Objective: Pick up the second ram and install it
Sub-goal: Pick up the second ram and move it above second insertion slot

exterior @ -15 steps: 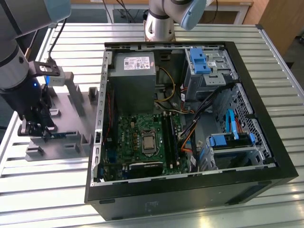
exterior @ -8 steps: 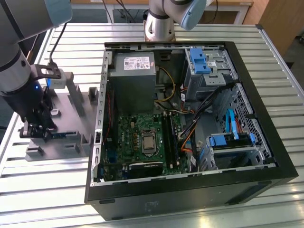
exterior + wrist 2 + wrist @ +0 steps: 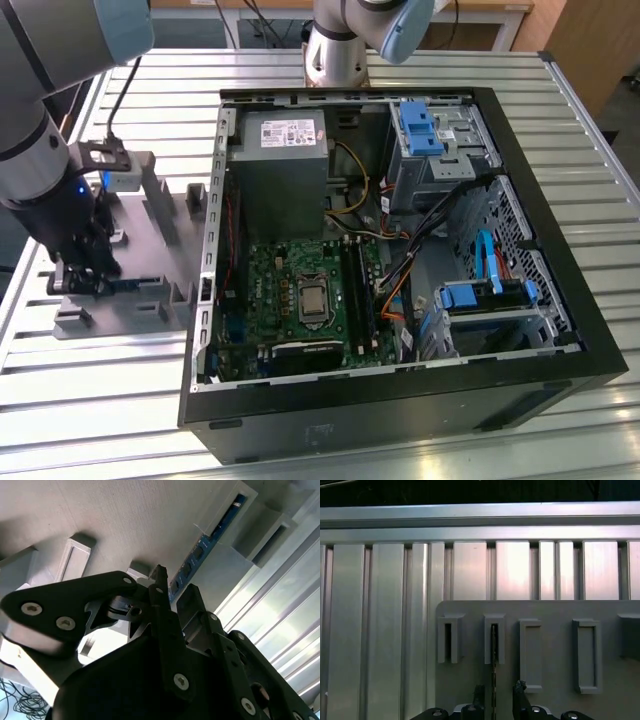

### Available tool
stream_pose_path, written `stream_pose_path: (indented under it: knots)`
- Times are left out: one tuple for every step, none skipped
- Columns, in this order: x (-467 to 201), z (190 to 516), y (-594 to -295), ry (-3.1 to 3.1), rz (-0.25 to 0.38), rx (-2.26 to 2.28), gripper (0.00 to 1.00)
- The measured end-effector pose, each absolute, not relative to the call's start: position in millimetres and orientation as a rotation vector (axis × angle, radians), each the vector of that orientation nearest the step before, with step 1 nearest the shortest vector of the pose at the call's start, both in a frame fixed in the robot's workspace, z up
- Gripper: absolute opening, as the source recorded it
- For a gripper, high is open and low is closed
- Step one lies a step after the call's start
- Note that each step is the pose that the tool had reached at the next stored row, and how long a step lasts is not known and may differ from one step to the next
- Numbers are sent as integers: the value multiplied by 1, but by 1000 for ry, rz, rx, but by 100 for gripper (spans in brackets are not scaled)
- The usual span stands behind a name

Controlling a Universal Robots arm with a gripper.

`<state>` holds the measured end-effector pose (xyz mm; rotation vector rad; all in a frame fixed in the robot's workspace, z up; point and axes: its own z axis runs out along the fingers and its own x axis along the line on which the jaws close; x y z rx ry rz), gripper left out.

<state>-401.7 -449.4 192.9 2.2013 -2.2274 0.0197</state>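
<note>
Step in hand, by the look of it: gripping the ram (image 3: 194,559), not yet lifted. Stands on edge in a slot of the grey tray (image 3: 160,215), at the exterior view's left, well apart from the open case (image 3: 520,330) and its board (image 3: 290,285) toward the centre and right.

Gripper (image 3: 499,692) down over the tray, jaws parted a little, straddling the stick in both wrist views. Seems nearer one finger than the other in the first wrist view, with no firm contact to be seen.

Best to centre on the stick before closing, to meet both flat faces at once and avoid pushing it sideways in the slot. Close gently and squarely, high on the exposed part, clear of the tray's posts. Probably thin, stiff and easily cocked, so worth keeping the wrist in line with the slot while tightening.
</note>
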Motion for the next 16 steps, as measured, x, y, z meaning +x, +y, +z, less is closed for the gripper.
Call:
stream_pose_path:
  knots:
    - [-402, 193, -449, -2228, 20, 2202, 36]
    - [-402, 193, -449, -2228, 21, 2202, 35]
    - [-402, 193, -449, -2228, 22, 2202, 35]
    - [-402, 192, -449, -2229, 23, 2203, 35]
    - [-402, 192, -449, -2230, 25, 2203, 27]
    - [-402, 192, -449, -2230, 27, 2204, 27]
    - [-402, 191, -449, -2231, 28, 2205, 27]
    - [-402, 191, -449, -2232, 30, 2206, 27]
    - [-402, 191, -449, -2232, 31, 2206, 27]
    - [-402, 191, -449, -2232, 32, 2207, 27]
    - [-402, 191, -449, -2232, 32, 2207, 27]
    - [-402, 190, -449, -2232, 32, 2207, 27]
    - [-402, 190, -449, -2232, 32, 2207, 27]
    - [-402, 190, -449, -2232, 32, 2207, 27]
    - [-402, 190, -449, -2232, 32, 2207, 27]
    - [-402, 189, -449, -2232, 32, 2207, 27]
